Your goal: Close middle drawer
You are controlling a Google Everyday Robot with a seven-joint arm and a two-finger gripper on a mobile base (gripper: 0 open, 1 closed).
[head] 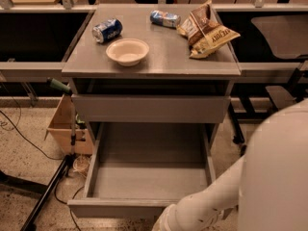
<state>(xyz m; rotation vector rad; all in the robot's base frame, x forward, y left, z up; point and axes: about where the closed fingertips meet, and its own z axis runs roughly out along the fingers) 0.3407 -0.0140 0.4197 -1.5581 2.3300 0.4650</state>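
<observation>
The middle drawer (149, 179) is a wide, shallow grey box pulled far out of the cabinet toward me. Its smooth inside is bare, and its narrow flat front panel (118, 208) sits near the bottom edge of the camera view. Above it the taller-fronted grey drawer (149, 108) sits nearly flush under the cabinet top. My white arm (269, 177) fills the lower right corner, and a segment of it (192, 211) reaches down across the drawer's front right corner. My gripper is out of view, below the frame or behind the arm.
On the cabinet top (163, 61) lie a white bowl (127, 51), two tipped cans (107, 30) (165, 18) and snack bags (207, 30). A cardboard box (62, 126) and a black stand leg (43, 196) are to the left. Dark chairs (284, 28) are to the right.
</observation>
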